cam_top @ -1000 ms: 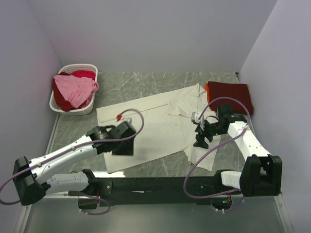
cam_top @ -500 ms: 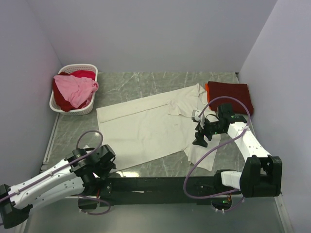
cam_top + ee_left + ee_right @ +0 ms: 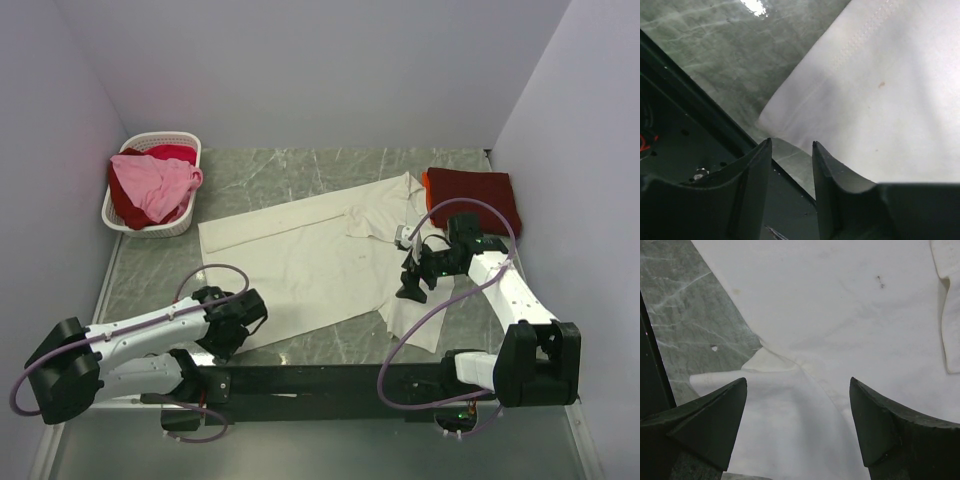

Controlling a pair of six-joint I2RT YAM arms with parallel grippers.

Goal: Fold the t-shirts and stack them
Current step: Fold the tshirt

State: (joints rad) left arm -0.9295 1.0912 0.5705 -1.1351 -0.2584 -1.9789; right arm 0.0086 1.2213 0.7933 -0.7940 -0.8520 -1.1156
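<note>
Your left gripper (image 3: 791, 145) - jaws parted, nothing between them - sits at the 7 o'clock corner of the cream shirt (image 3: 300, 265). Your right gripper (image 3: 797, 385) hangs wide open over its 4 o'clock side. Cream shirt is spread mid table (image 3: 300, 170) - dark red shirt (image 3: 478, 192) lies folded at 2 o'clock.

We see our left arm (image 3: 140, 326) lying low and almost flat, stretched from its base toward the right. At its end the left pincer (image 3: 790, 145) points downward. Its two fingers (image 3: 756, 175) stand a little apart, with a narrow gap and nothing between them. Our right arm (image 3: 505, 285) rises from its base and bends inward to the left. The right pincer (image 3: 797, 382) slants down to the left, with its jaws spread wide and nothing between them.
</note>
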